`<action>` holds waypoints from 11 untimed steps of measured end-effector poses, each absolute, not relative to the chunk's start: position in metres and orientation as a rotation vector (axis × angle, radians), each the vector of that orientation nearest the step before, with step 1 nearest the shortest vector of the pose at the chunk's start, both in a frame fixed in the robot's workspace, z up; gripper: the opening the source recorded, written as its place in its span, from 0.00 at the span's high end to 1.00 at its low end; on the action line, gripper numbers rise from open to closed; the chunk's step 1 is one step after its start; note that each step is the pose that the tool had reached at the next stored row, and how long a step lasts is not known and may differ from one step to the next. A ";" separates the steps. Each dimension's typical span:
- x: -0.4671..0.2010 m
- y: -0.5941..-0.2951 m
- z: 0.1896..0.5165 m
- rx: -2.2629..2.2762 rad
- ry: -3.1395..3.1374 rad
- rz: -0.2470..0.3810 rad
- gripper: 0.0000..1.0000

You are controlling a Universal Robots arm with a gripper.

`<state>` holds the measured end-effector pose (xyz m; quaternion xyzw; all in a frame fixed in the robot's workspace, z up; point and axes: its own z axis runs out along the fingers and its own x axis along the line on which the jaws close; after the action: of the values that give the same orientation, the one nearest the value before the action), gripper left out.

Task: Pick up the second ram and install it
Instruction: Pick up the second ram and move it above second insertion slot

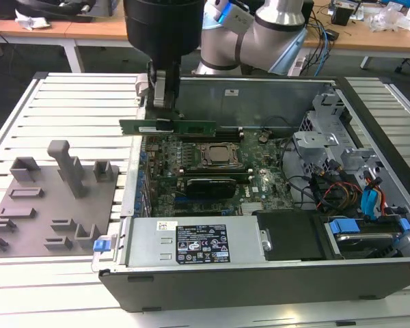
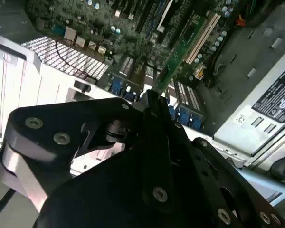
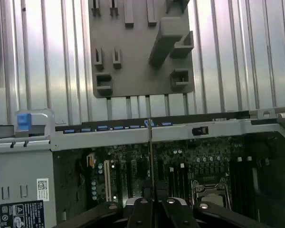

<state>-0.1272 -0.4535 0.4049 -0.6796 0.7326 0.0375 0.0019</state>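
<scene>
In the exterior view my gripper [image 1: 162, 117] is shut on the second ram [image 1: 191, 127], a long green stick held level and on edge. It hangs above the far part of the motherboard [image 1: 256, 184], just beyond the CPU socket [image 1: 219, 155], and one end reaches past the case wall on the exterior view's left. The second wrist view has the green stick [image 2: 181, 51] running out from my fingers [image 2: 154, 102] over the board's slots. Seen in the first wrist view, the stick is a thin edge-on line [image 3: 151, 156] above my gripper [image 3: 152, 205].
The open computer case [image 1: 260, 287] holds a power supply [image 1: 191, 242], cables [image 1: 342, 188] and drive bays on the exterior view's right. A grey tray with holders [image 1: 51, 205] lies outside the case on the ribbed table [image 1: 61, 102]. A blue clip [image 1: 104, 242] sits at the case corner.
</scene>
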 end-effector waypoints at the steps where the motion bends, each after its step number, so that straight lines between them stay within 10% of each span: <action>1: -0.118 -0.450 0.405 -2.131 2.297 0.123 0.87; 11: -0.081 -0.427 0.398 -2.133 2.300 0.130 0.87</action>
<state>-0.0808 -0.4266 0.3975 -0.6794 0.7326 0.0414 0.0009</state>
